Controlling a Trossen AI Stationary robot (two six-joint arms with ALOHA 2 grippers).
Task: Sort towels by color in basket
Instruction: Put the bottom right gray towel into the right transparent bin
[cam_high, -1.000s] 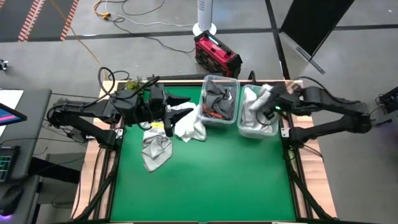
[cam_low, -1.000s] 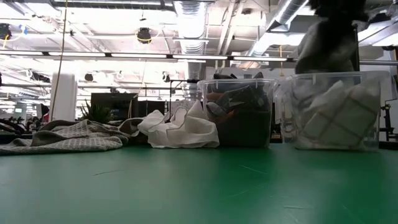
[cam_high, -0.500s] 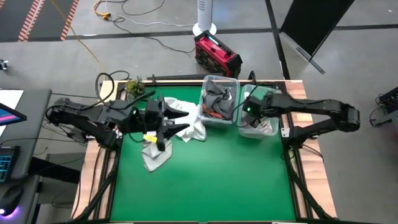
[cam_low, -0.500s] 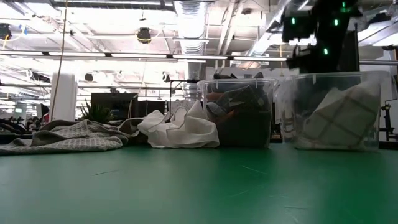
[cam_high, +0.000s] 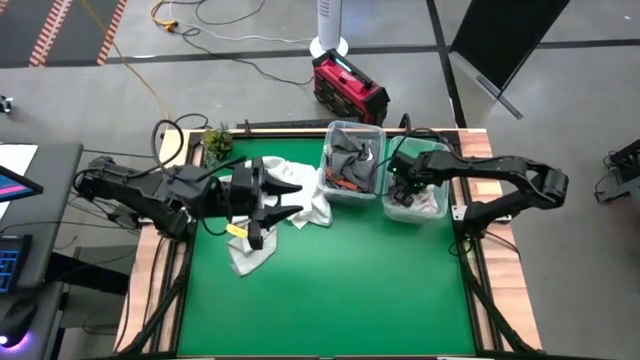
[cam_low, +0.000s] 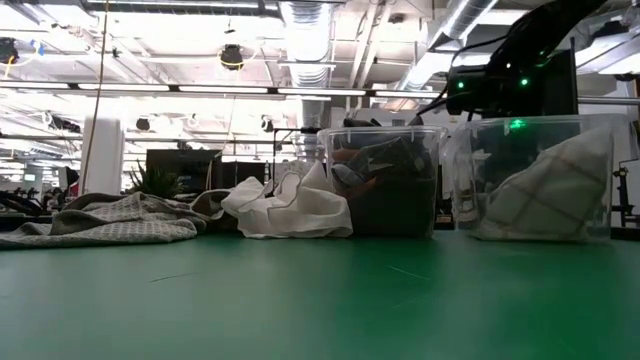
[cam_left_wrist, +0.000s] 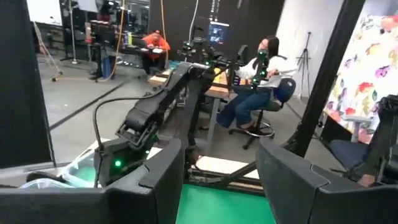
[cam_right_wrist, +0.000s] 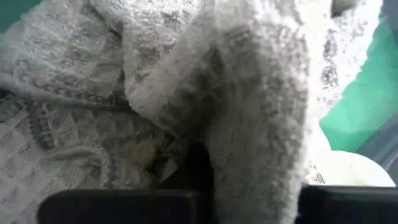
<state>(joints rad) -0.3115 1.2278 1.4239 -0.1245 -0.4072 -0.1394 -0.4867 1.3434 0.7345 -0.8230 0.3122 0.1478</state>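
Observation:
My left gripper (cam_high: 290, 198) (cam_left_wrist: 221, 180) hovers open over the table's left part, high above a crumpled white towel (cam_high: 305, 205) (cam_low: 290, 210). It touches nothing. A light grey towel (cam_high: 250, 245) (cam_low: 110, 220) lies flat on the mat beside the white one. The left clear bin (cam_high: 381, 128) (cam_low: 385, 180) holds dark grey and rust-orange towels. My right gripper (cam_high: 403, 190) is down inside the right clear bin (cam_high: 445, 205) (cam_low: 530, 180), among light towels, one of them checked (cam_low: 540, 195). Fluffy light grey cloth (cam_right_wrist: 249, 93) fills the right wrist view.
The two bins stand side by side at the table's far edge. A small plant (cam_high: 215, 140) sits at the far left corner. The near half of the green mat (cam_high: 340, 300) is bare. People sit at desks (cam_left_wrist: 255, 87) in the room beyond.
My right gripper, which held a light grey towel above the right bin, has gone down into that bin with it. My left gripper has moved slightly toward the table's near edge, still above the white towel.

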